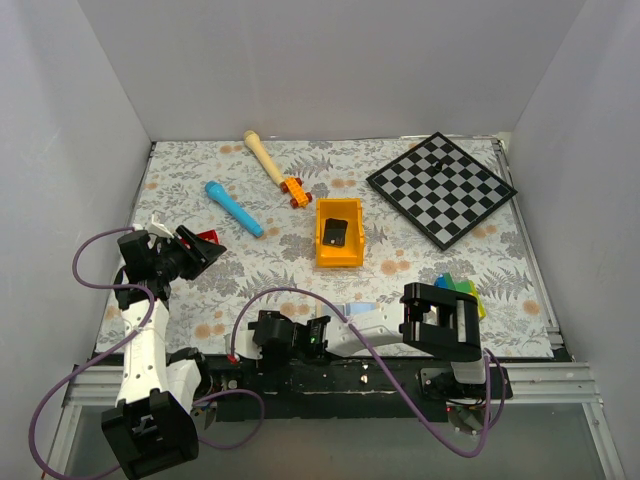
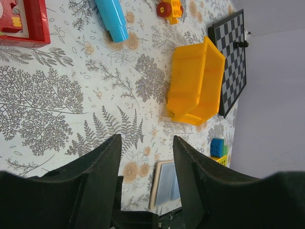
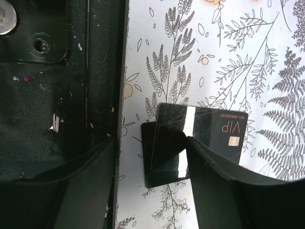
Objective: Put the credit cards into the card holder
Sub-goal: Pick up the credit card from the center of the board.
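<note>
Counter [image 1: 420,262]: covered with a grey fern-print cloth, with white walls on three sides.
Chessboard [image 1: 441,188]: far right, lying flat and turned cornerwise.
Yellow-orange bin [image 1: 339,255]: centre of the counter; a dark flat thing lies inside, too small to identify.
Left hand [image 2: 147,140]: released, with the fingers spread and nothing between them. It hangs over bare cloth at the left side.
Right hand [image 3: 150,143]: released, fingers wide, low at the near edge beside the black base rail. The black card lies on the cloth between its fingertips, and I cannot tell if they touch it.
Blue cylinder [image 1: 233,208]: left of the bin, lying slantwise.
Wooden peg [image 1: 264,156]: far centre, with an orange toy car [image 1: 294,190] just at its near end.
Card holder [image 2: 166,183]: near edge, centre, lying opened with the pale blue-grey lining up.
Red box [image 2: 34,23]: left side, just beside the left hand, well apart from the card holder.
Black card [image 3: 214,131]: marked "VIP", gold chip, face up. A second dark card seems to overlap its left end.
Coloured blocks [image 1: 460,288]: near right.
</note>
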Motion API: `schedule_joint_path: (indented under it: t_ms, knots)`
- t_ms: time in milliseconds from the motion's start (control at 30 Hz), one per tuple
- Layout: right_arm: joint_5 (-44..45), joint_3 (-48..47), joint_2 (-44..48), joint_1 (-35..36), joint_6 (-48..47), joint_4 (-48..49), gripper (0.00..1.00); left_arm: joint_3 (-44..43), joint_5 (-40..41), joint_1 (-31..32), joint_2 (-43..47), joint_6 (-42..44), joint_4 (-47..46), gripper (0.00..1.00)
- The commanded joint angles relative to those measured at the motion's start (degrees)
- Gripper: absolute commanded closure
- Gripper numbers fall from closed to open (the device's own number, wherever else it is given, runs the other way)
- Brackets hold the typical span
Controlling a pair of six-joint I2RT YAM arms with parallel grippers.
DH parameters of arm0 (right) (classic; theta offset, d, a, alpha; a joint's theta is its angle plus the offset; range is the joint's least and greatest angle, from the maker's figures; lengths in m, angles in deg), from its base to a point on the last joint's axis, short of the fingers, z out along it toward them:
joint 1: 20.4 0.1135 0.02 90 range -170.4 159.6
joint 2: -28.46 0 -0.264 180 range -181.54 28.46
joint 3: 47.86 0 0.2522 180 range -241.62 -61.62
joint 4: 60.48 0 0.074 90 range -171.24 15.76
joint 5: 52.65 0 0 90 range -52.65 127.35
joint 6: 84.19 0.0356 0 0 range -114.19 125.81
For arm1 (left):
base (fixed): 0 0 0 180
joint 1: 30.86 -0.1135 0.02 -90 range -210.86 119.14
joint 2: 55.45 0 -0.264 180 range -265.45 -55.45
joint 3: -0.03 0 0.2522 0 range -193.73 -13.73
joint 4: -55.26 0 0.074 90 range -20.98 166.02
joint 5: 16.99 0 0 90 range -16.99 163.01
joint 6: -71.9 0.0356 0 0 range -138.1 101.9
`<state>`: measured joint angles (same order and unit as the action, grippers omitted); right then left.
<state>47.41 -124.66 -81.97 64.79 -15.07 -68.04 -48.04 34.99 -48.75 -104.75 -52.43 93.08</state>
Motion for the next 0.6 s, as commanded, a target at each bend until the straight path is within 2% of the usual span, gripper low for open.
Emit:
schedule_joint_path:
  t_ms: [0,367,500,567]
  knots:
    - [1.54,-0.94,-1.72,-1.08,2.16,-2.50,0.36,0.20,-0.92,-0.30,0.08,0.14,-1.03,0.53]
    - [2.68,1.43,1.36,-1.08,5.76,-2.85,0.69,0.64,-1.09,-0.22,0.52,0.14,-1.11,0.53]
    - [2.50,2.22,3.29,-0.99,7.35,-2.86,0.87,0.73,-1.18,-0.30,0.69,0.14,-1.11,0.53]
    - [2.85,2.75,4.52,-0.99,7.87,-2.68,0.92,0.73,-1.18,-0.21,0.87,0.14,-1.03,0.53]
